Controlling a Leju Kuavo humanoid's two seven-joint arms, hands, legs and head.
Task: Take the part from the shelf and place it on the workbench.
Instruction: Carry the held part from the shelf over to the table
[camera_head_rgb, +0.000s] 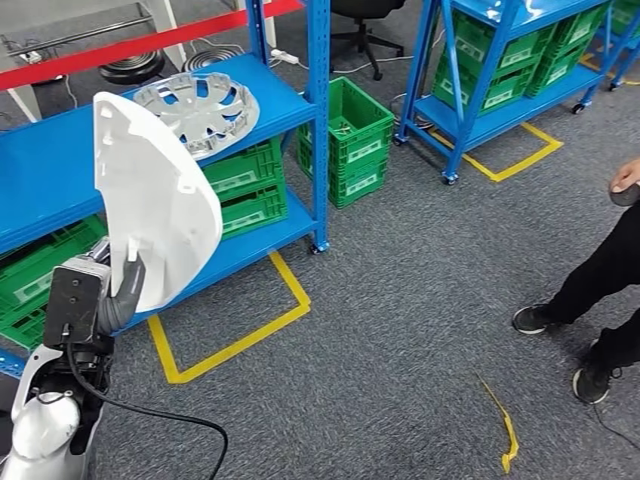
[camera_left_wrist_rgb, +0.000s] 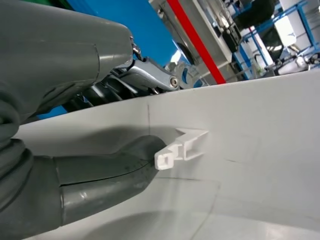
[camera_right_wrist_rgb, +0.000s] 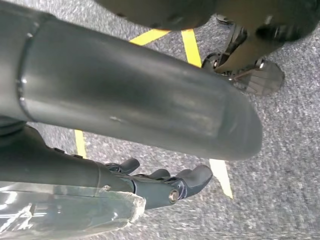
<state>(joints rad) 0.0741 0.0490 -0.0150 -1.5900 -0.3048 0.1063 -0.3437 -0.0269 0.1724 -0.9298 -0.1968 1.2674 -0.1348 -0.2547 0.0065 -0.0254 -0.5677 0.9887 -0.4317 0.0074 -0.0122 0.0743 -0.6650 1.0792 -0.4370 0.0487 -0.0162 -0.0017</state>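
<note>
Grey carpet by blue shelf (camera_head_rgb: 45, 160) — left robot hand (camera_head_rgb: 121, 295) gripping white part (camera_head_rgb: 155, 195); right robot hand (camera_right_wrist_rgb: 166, 182) empty, fingers apart.

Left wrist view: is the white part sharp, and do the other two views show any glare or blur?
Left wrist view: white part sharp, thumb's shadow on it, background soft and bright. Head view: evenly lit, sharp, glare on the hubcap. Right wrist view: right hand close, thumb soft, carpet blurred.

Right hand (camera_right_wrist_rgb: 158, 150) hanging over grey carpet (camera_right_wrist_rgb: 279, 165) crossed by yellow tape lines (camera_right_wrist_rgb: 190, 45), fingers (camera_right_wrist_rgb: 188, 180) apart and holding nothing
</note>
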